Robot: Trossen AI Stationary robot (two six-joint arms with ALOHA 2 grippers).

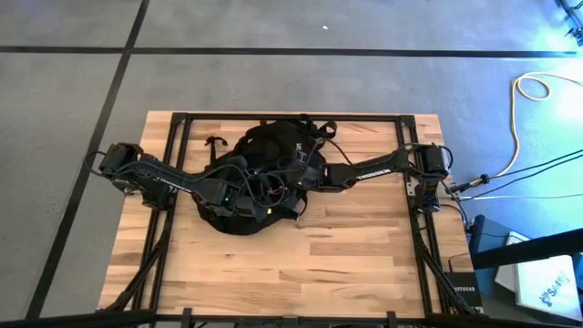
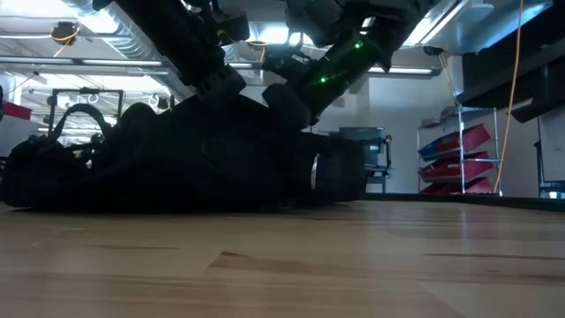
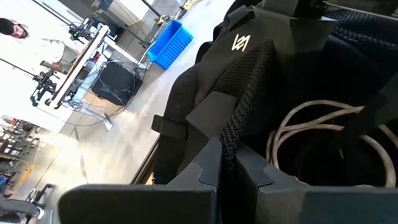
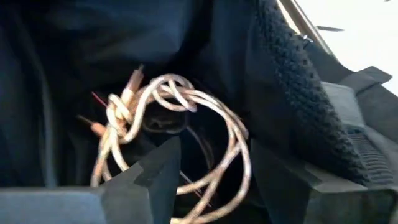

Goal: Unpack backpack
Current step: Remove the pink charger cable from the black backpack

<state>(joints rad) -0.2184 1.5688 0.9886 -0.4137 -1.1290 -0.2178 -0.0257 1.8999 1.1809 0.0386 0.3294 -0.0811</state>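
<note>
The black backpack (image 1: pixel 264 155) lies flat on the wooden table (image 1: pixel 364 246), its opening held up; in the low view the backpack (image 2: pixel 177 159) is a low dark mound. My left gripper (image 3: pixel 229 171) is shut on the opening's rim. Inside the bag lies a coil of pale cable (image 4: pixel 186 118), also in the left wrist view (image 3: pixel 311 124). My right gripper (image 4: pixel 214 174) is open inside the opening, slanting down. Its fingers stand on either side of the coil's near loop. I cannot tell whether they touch it. My left gripper pinches the mesh-lined rim of the backpack's opening (image 3: pixel 239 134) between its two fingers. It comes from the table's left, slanting a little downward. The rim is raised above the bag's inside, while the backpack's body rests on the table.
Black frame rails (image 1: pixel 178 137) run along the table's left and right sides. Bare wood lies on the near side of the backpack (image 1: pixel 301 264). A person (image 3: pixel 18 31) stands far off in the room beyond the table.
</note>
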